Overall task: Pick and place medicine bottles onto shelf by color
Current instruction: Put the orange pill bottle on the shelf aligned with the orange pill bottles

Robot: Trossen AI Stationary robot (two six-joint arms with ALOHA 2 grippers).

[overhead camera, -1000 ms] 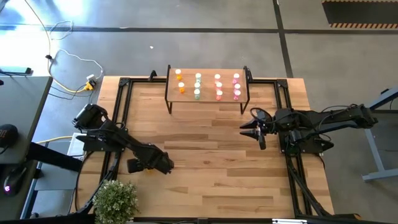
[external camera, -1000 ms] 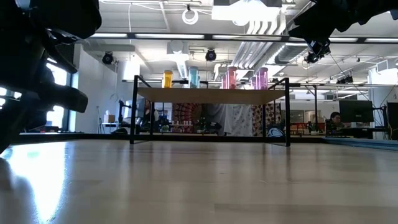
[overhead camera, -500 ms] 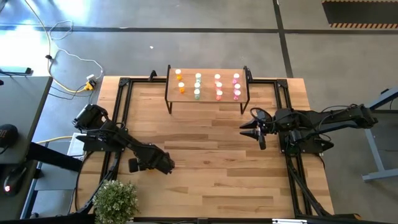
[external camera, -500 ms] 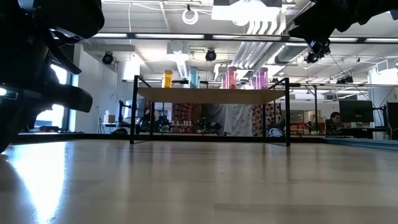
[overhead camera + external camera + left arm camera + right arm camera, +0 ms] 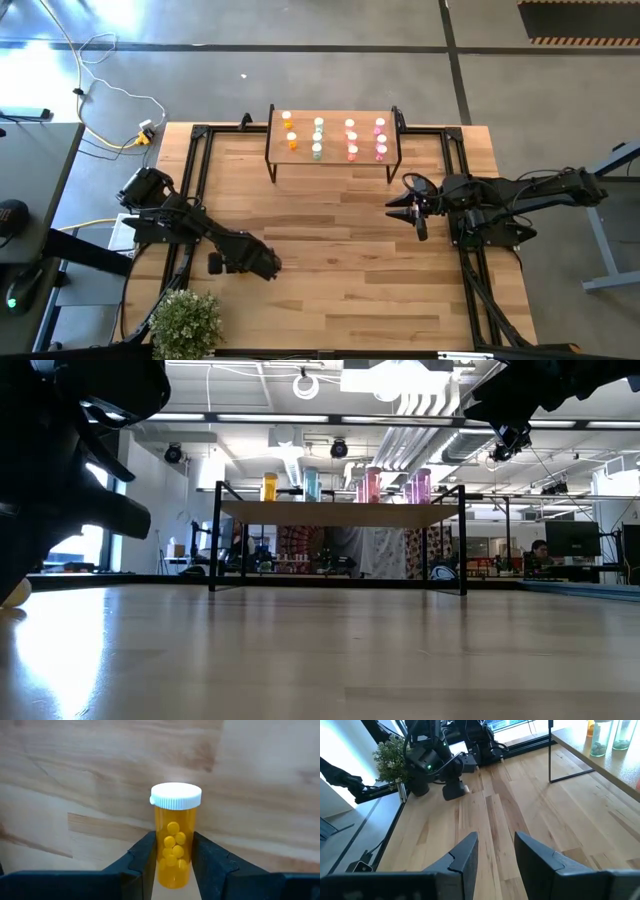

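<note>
The left gripper (image 5: pixel 171 857), low over the near-left part of the table (image 5: pixel 340 260), has drawn its fingers in over the past second and now presses them against both sides of an orange medicine bottle (image 5: pixel 174 837) — a grasp that looks just made, with the lift judged still to come. The bottle lies on its side between the pads, its white cap (image 5: pixel 176 796) clear of them and the yellow pills visible through the wall. From above, the bottle itself is hidden under the left arm's wrist (image 5: pixel 240 258), beside a potted plant (image 5: pixel 186 322) at the near edge. At the far side the shelf (image 5: pixel 334 152) already carries its rows of bottles, sorted orange, pale green, salmon and pink from left to right; the orange column (image 5: pixel 289 131) at the left end is the likely destination. The right gripper (image 5: pixel 408 206) waits above the right half of the table, empty, its fingers parted by a modest gap.
</note>
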